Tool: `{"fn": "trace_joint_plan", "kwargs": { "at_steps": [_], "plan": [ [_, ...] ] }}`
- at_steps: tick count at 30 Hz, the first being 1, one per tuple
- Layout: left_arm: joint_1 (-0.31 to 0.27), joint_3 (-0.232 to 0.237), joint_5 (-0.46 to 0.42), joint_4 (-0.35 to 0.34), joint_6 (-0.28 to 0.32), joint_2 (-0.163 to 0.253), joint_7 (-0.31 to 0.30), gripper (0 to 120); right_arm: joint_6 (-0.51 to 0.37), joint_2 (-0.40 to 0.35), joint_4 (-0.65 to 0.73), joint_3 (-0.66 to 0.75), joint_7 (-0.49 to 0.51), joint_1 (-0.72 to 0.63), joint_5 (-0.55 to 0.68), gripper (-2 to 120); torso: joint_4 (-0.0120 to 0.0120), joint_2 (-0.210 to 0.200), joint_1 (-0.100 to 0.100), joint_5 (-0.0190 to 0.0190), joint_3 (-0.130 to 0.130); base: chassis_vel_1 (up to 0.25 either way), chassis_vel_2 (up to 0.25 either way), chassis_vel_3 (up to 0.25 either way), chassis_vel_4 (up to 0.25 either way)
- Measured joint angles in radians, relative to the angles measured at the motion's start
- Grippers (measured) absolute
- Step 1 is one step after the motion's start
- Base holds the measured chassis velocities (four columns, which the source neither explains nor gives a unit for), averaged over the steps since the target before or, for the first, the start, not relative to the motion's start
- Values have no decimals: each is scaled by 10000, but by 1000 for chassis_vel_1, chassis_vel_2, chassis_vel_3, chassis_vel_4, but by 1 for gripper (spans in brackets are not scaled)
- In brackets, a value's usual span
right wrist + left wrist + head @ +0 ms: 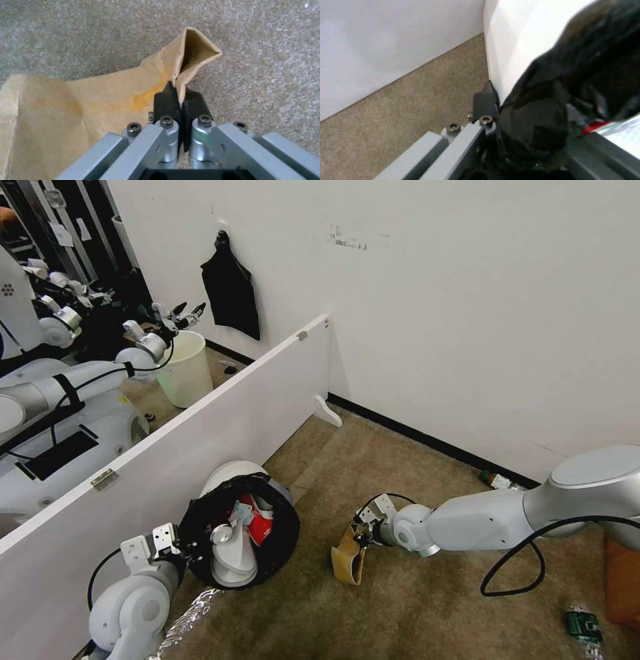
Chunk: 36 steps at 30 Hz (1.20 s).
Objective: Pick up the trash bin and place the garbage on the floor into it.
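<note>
Brown paper bag [83, 105] pinched shut in my right claw [180, 100] just above the carpet floor [413, 607], white trash bin [240, 527] tilted, black-lined rim clamped in my left claw [183, 550], beside the white partition [200, 447].

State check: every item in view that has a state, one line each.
trash bin: tilted, mouth open toward the camera, slippers and red litter inside.
left pincer: shut on the bin's bagged rim.
brown paper bag: crumpled, pinched at one edge.
right pincer: shut on the paper bag.
green-labelled bottle: lying on the floor, not collected.
bottle by the baseboard: lying down.
</note>
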Motion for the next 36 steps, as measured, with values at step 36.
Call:
{"fn": "trace_joint_plan", "kwargs": {
  "at_steps": [36],
  "plan": [
    [-476,1076,-1419,-292,248,626,-736,0,19,3251,3434,1109,1463,1255,-1829,0,0,-1,0,1,0,0,0,0,0]
  ]
}}
